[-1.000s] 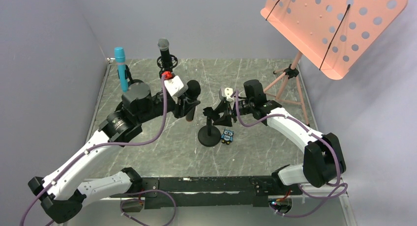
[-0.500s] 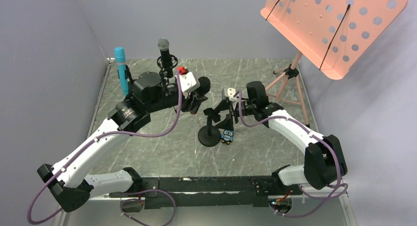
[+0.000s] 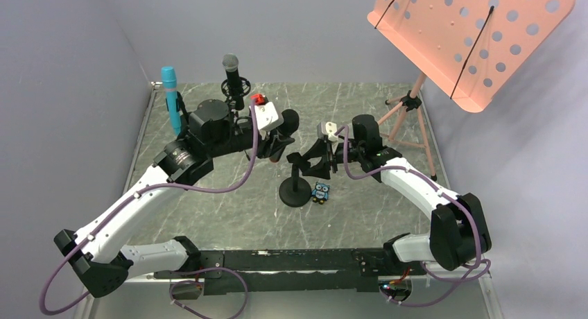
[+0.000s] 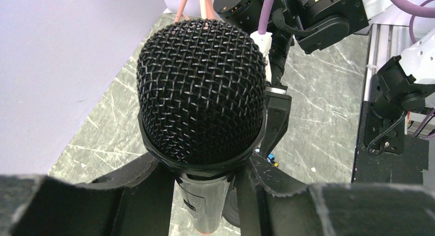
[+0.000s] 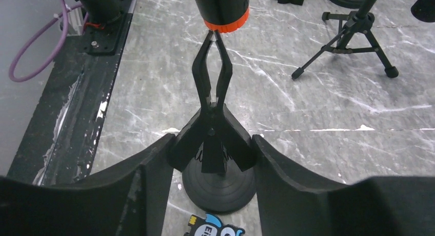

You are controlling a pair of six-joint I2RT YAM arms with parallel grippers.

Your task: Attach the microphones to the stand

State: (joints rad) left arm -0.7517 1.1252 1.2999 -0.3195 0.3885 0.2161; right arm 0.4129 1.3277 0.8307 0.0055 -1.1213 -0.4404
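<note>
My left gripper is shut on the all-black microphone, just left of the stand's clip. In the left wrist view its mesh head fills the middle of the frame, with the body pinched between my fingers. My right gripper is closed around the clip's handles and touches both. The clip's tips are nearly together. The microphone's orange end ring hangs just above them. The stand's round base sits on the table. The light blue microphone and the silver-headed one stand upright in holders at the back left.
A small blue owl figure lies beside the stand's base. An orange perforated music stand on a tripod stands at the back right. A small black tripod shows in the right wrist view. Walls close the left and back.
My left arm has carried the black microphone to the right, up to the stand's clip. My right gripper has stayed on the clip.
</note>
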